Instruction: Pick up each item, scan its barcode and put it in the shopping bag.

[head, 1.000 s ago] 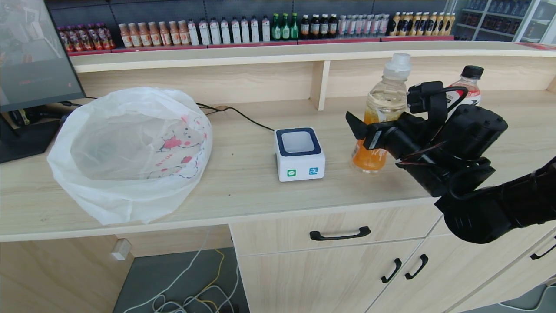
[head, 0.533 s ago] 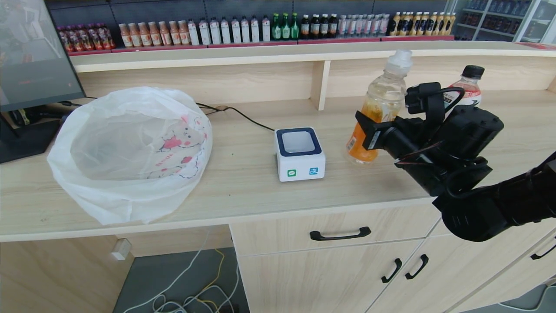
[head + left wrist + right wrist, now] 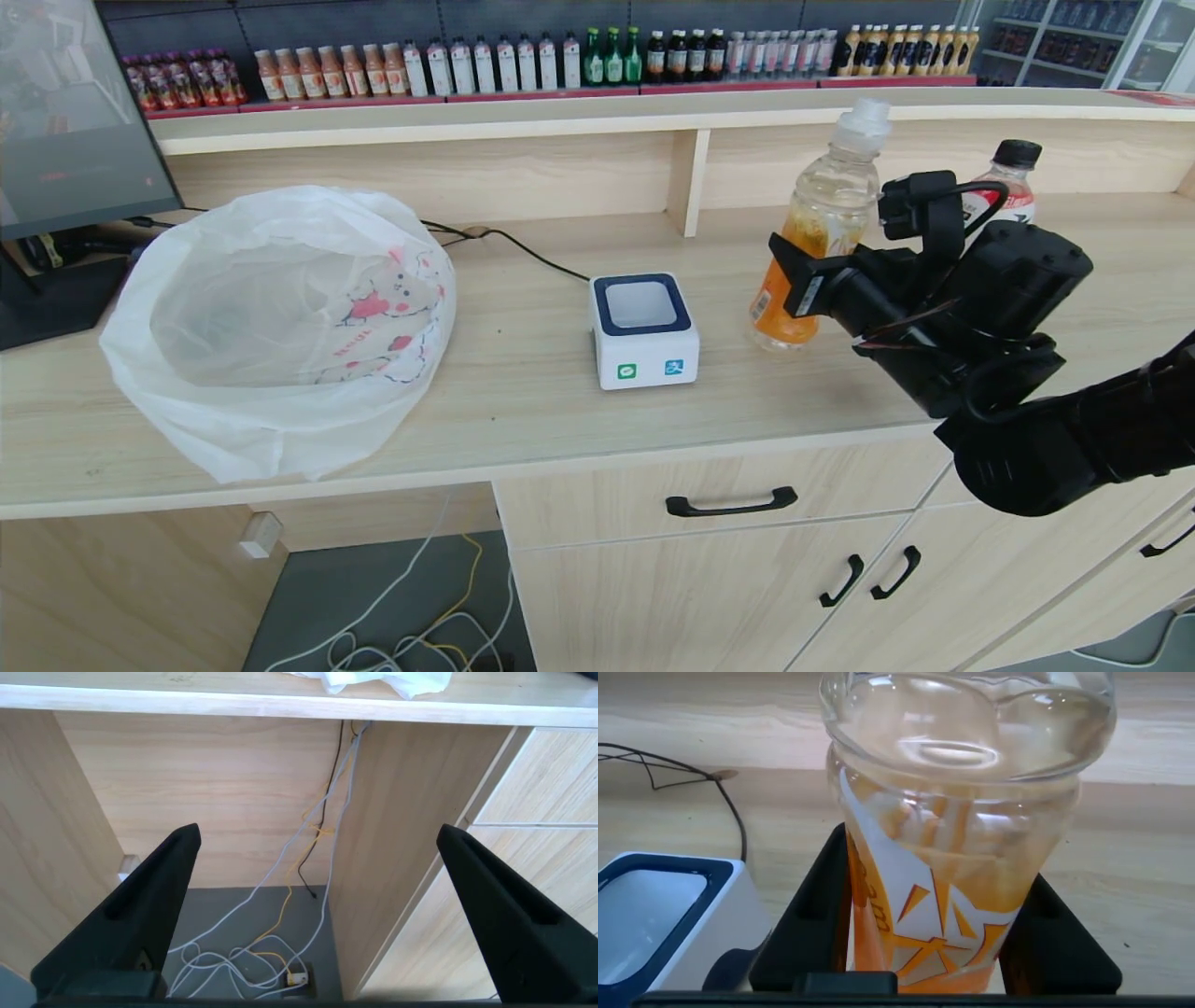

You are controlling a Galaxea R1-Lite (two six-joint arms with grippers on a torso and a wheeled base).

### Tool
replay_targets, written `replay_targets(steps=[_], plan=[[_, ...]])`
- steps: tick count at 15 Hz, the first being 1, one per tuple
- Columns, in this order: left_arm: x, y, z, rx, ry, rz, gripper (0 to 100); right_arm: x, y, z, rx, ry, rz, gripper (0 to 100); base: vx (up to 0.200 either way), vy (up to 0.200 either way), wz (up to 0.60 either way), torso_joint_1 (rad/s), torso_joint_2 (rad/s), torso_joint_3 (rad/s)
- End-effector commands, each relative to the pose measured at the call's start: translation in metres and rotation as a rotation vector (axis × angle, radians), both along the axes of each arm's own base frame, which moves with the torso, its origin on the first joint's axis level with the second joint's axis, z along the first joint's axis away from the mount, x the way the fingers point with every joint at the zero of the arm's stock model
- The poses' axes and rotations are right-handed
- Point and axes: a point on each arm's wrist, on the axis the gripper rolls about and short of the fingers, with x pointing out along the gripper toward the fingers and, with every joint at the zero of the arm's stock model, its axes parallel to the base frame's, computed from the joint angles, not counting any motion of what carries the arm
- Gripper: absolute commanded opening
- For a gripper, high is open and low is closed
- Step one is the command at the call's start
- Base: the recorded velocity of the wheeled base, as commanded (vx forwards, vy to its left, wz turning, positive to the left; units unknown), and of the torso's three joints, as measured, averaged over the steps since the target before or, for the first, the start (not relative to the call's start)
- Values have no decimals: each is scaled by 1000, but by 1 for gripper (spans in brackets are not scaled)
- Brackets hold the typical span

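Observation:
My right gripper [image 3: 822, 280] is shut on an orange drink bottle [image 3: 814, 233] with a white cap, held tilted just above the counter, right of the scanner [image 3: 643, 329]. Close up, the bottle [image 3: 957, 849] sits between the black fingers [image 3: 808, 924], with the white and blue scanner [image 3: 654, 915] beside it. A second bottle with a black cap [image 3: 1004, 187] stands behind the right arm. The white shopping bag [image 3: 280, 327] lies open on the counter's left side. My left gripper [image 3: 318, 915] hangs open in front of the counter, over floor cables.
A dark monitor [image 3: 75, 112] stands at the far left. A black cable [image 3: 523, 247] runs across the counter behind the scanner. A raised wooden ledge [image 3: 653, 121] backs the counter, with shelves of bottles beyond. Drawers and cabinet doors [image 3: 728, 504] sit below.
The right gripper has lifted the orange bottle off the counter and tilted it. The left arm's earlier position is not shown.

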Motion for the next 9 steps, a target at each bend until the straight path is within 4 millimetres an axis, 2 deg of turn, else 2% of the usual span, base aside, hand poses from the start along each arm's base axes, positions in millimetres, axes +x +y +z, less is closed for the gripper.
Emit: replay_targets(steps=[1, 6, 9], plan=[[0, 0, 0, 0, 0, 0, 100, -3, -1, 5, 4, -13, 1, 0, 0, 0, 0, 0, 0, 0], [0, 0, 0, 0, 0, 0, 100, -8, -2, 10, 9, -25, 2, 0, 0, 0, 0, 0, 0, 0], [0, 0, 0, 0, 0, 0, 100, -20, -5, 29, 25, -72, 10, 0, 0, 0, 0, 0, 0, 0]])
